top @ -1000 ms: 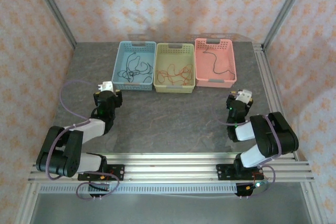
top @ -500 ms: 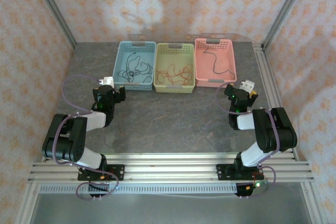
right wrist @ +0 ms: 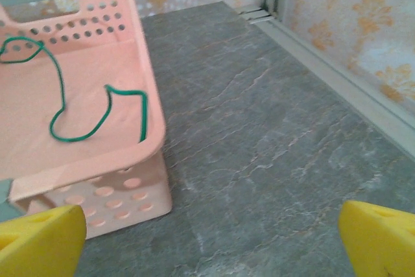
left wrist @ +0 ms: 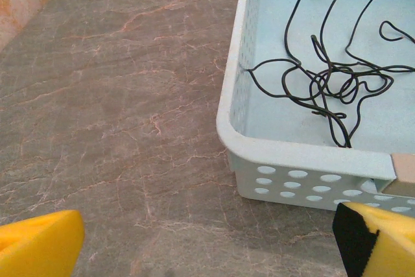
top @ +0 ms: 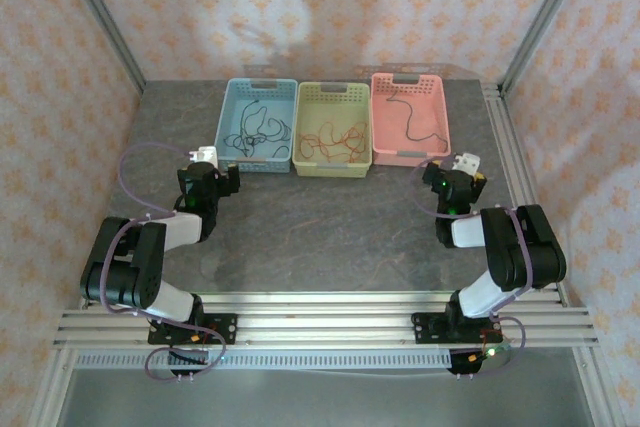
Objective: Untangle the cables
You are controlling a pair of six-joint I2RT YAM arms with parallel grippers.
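Note:
A tangle of thin black cables (top: 252, 132) (left wrist: 331, 82) lies in the light blue basket (top: 226, 137) (left wrist: 292, 160). An orange-red cable (top: 333, 137) sits in the yellow-green basket (top: 332, 171). In the pink basket (top: 410, 158) (right wrist: 97, 186) lies one dark green cable (top: 415, 117) (right wrist: 78, 111). My left gripper (top: 208, 162) (left wrist: 207, 244) hovers open over bare table by the blue basket's near left corner, yellow fingertips (left wrist: 39, 241) wide apart. By the pink basket's near right corner my right gripper (top: 458, 169) (right wrist: 211, 238) is open too, holding nothing.
The three baskets stand side by side at the back of the grey marble table (top: 330, 227). An aluminium rail (top: 508, 147) (right wrist: 337, 50) runs along the table's right edge beside patterned walls. Purple-grey hoses (top: 135, 162) loop along the arms.
Both grippers have opened wider. Both arms shifted slightly forward at the elbow and their grippers moved forward toward the baskets' near corners; over the last half second they barely moved.

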